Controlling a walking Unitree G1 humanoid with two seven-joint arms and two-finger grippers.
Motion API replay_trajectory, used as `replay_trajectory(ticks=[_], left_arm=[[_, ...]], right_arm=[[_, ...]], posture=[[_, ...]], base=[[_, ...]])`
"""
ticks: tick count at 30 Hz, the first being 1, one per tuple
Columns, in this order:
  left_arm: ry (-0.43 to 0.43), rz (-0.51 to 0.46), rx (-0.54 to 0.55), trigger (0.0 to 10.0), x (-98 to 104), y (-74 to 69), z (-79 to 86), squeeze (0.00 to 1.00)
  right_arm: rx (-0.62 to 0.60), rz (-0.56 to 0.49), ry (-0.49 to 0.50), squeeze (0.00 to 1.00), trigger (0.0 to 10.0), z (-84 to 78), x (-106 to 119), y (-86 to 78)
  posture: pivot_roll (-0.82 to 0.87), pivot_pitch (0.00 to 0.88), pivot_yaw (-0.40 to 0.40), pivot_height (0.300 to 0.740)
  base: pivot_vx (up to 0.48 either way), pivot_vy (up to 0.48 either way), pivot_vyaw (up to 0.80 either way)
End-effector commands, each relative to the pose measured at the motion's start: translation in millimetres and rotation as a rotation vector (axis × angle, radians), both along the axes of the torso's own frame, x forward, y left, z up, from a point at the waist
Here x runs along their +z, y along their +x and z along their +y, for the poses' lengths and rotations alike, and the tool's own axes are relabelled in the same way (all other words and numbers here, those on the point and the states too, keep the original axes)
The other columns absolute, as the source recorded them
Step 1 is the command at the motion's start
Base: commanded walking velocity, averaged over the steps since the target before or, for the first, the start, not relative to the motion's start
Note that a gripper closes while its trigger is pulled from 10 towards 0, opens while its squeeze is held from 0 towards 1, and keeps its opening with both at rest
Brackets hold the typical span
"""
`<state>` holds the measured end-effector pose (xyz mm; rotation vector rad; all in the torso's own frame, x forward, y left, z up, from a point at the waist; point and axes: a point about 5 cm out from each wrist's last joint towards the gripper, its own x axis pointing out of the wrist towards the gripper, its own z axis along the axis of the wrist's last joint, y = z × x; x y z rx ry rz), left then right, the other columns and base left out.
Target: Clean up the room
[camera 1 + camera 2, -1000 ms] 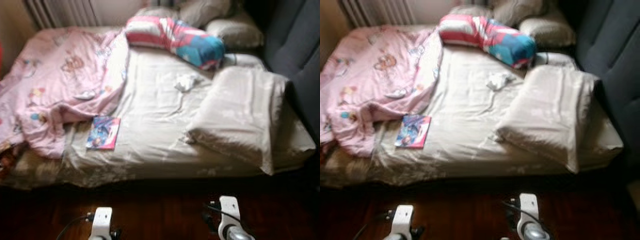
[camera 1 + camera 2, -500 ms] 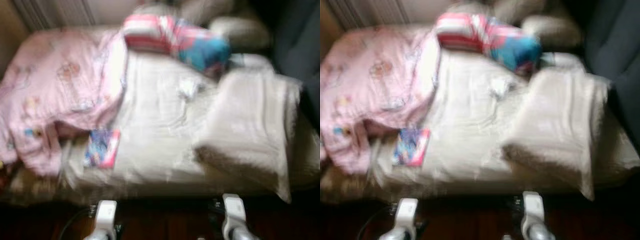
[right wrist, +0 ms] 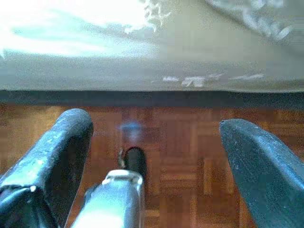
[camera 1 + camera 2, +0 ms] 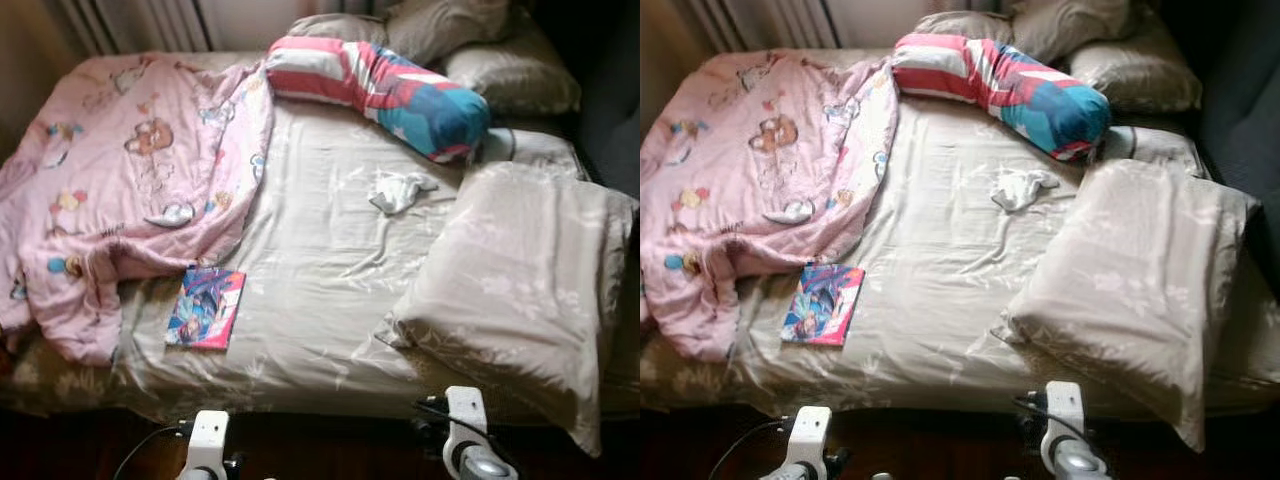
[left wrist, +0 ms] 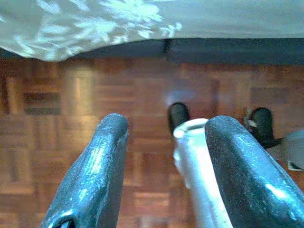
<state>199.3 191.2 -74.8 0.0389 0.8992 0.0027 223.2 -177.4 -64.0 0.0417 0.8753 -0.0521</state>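
You face the bed [image 4: 320, 300], where a picture book [image 4: 206, 308] lies near the front edge just beside the pink blanket [image 4: 130, 180], while your left end effector [image 5: 164, 166] and right end effector [image 3: 154, 156] hang spread apart over the parquet floor [image 5: 42, 123].

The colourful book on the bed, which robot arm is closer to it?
Left. The left arm hangs low at the bed's edge, almost straight below the book. The right arm hangs further off, below the beige pillow.
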Motion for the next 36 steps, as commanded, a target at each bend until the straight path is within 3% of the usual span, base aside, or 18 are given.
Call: replay_trajectory(ticks=[1, 24, 36], left_arm=[[0.019, 0.046, -0.002, 10.0, -5.4, -11.5, 6.4, 0.0], [0.01, 0.04, -0.003, 10.0, -4.9, -10.9, 6.5, 0.0], [0.01, 0.045, 0.0, 10.0, -5.6, -11.8, 5.8, 0.0]], right_arm=[[0.004, 0.041, 0.022, 0.0, 10.0, 7.8, -7.3, -10.7], [-0.03, 0.004, 0.02, 0.0, 10.0, 6.8, -5.6, -8.8], [-0.03, 0.001, 0.018, 0.0, 10.0, 6.8, -5.2, -8.2]], posture=[[-0.1, 0.17, 0.037, 0.74], [-0.1, 0.18, 0.035, 0.74], [-0.1, 0.184, 0.035, 0.74]], base=[[0.0, 0.0, 0.0], [0.0, -0.329, 0.0], [0.0, 0.0, 0.0]])
